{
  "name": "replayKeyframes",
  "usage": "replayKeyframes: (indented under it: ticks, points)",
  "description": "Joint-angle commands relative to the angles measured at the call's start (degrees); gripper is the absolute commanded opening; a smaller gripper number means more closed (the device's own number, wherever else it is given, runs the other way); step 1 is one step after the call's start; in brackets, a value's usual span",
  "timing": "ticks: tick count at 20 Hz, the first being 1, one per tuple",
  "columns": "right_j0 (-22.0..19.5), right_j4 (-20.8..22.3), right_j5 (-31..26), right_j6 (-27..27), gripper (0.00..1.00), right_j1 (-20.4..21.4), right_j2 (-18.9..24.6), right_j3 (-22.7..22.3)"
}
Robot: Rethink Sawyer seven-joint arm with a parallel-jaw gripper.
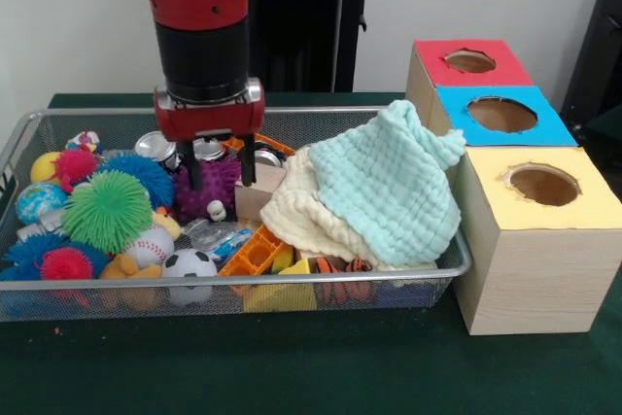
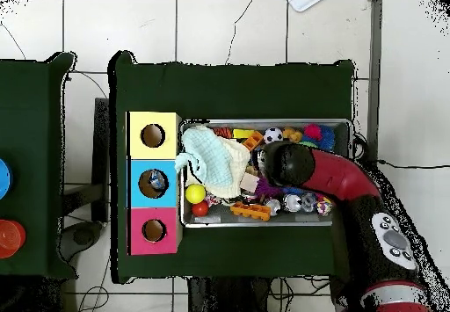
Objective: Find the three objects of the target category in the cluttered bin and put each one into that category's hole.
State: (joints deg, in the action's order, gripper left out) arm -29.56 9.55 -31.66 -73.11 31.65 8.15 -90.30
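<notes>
The gripper (image 1: 220, 175) is hanging open and empty over the purple spiky ball (image 1: 207, 189) in the bin (image 1: 292, 282), so it should be moving a little forward to the clear plastic bottle just in front of it and coming straight down. The two silver cans just behind the ball are standing up, tops pointing up.

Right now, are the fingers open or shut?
Open: the fingers hang apart, nothing between them, above a purple spiky ball in the bin.
</notes>
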Motion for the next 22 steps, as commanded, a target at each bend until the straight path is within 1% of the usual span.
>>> replayKeyframes:
  ticks: [1,8,13,15,17,20,22]
  points:
    - [2.53,3.12,6.85,-8.81,1.00,-6.82,-0.89,2.78]
    - [3.73,3.27,10.95,-8.04,1.00,-11.17,-3.08,6.44]
    - [6.36,4.71,12.24,-8.13,1.00,-10.93,-7.75,8.63]
    - [6.73,5.16,12.38,-8.13,1.00,-10.85,-8.73,8.72]
    - [6.56,5.20,11.90,-7.70,1.00,-11.23,-9.03,9.09]
    - [5.65,4.36,10.72,-6.68,1.00,-12.56,-7.74,9.82]
    - [4.85,3.35,10.10,-6.23,1.00,-13.78,-6.06,10.18]
